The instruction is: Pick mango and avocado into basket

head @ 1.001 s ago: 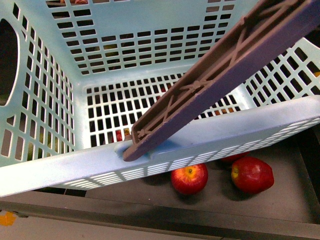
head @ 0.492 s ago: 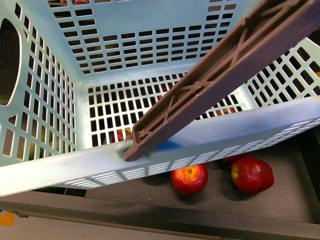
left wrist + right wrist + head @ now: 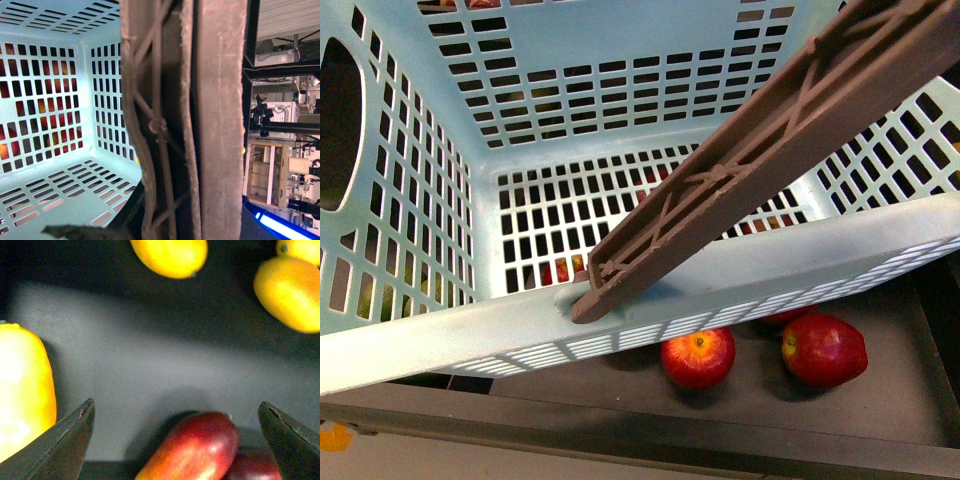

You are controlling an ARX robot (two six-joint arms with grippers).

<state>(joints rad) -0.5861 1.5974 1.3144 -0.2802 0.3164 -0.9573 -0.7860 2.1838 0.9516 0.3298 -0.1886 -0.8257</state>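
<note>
1. Front view: the light aqua slotted plastic basket (image 3: 770, 265) had crept slightly sideways over the last second. Its brown ribbed swing handle (image 3: 750, 150) slanted across the opening. No fruit lay inside, so neither pick was done. Two red apples (image 3: 698, 357) sat under its near rim.
2. Left wrist view: the handle (image 3: 220, 100) ran down the middle of the picture, close to the camera. Whether the left end effector gripped it could not be told.
3. Right wrist view: the right end effector (image 3: 176, 407) hung wide open and empty over the dark tabletop (image 3: 150, 355). The elongated yellow fruit (image 3: 22, 390), probably the mango, lay just outside one fingertip. Its long axis ran crosswise to the line between the fingertips, and its left side was cropped. No avocado showed.
</note>
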